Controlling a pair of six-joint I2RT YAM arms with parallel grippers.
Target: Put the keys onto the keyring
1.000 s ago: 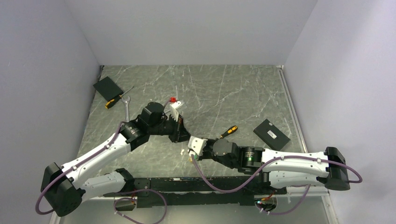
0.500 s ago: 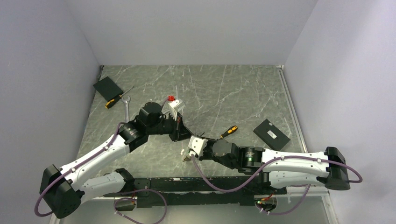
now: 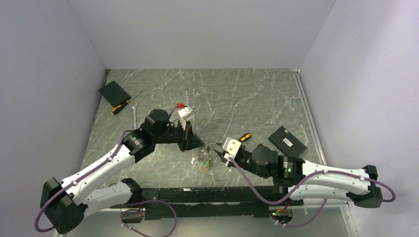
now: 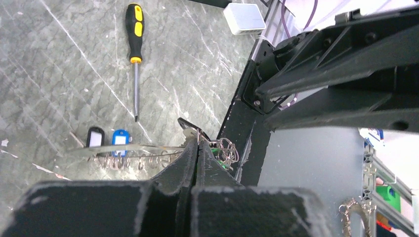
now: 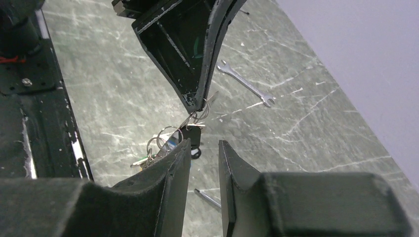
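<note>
Silver keyring (image 4: 123, 148) sits clamped in the left tool (image 4: 197, 144); the right tool (image 5: 203, 145) is narrowly parted, empty. That thin pinch could slip, dropping the keys (image 4: 120, 137).

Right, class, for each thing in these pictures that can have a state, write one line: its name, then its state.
left gripper: shut, pinching the keyring
right gripper: open, nothing between its fingers
keyring: gripped at one end by the left gripper
keys: blue-headed and black-headed ones sit right at the keyring
screwdriver: lying flat, untouched
wrench: lying flat, untouched
</note>
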